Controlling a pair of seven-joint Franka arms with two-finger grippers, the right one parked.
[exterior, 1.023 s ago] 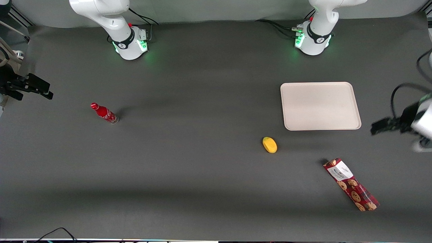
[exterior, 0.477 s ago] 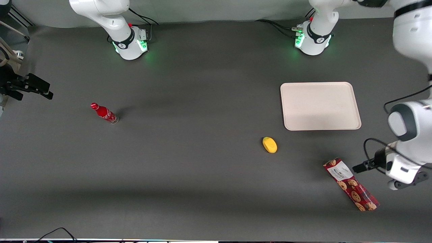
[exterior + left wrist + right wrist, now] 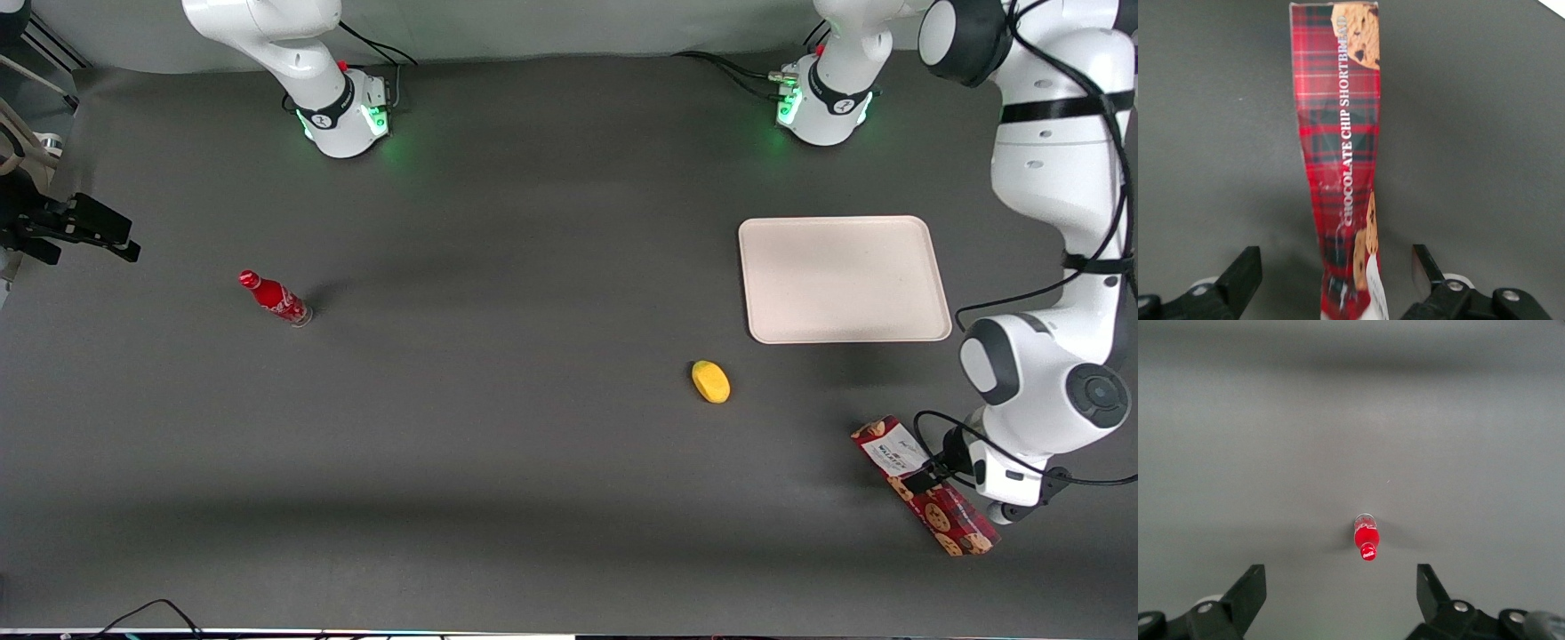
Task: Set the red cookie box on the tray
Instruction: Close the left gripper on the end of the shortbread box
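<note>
Now we see our gripper (image 3: 1337, 270) spread wide | red cookie box (image 3: 1341, 167) between its fingers (image 3: 1241, 273), untouched | tray (image 3: 843, 278) well apart, farther from front camera.

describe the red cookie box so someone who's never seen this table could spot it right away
Find the cream tray at the working arm's end of the table; the red cookie box lies on its long narrow side on the mat, nearer the front camera than it, with the gripper open astride its white-label end. It is a long, narrow tartan carton printed with chocolate-chip cookies, unlike the small yellow object nearby.
</note>
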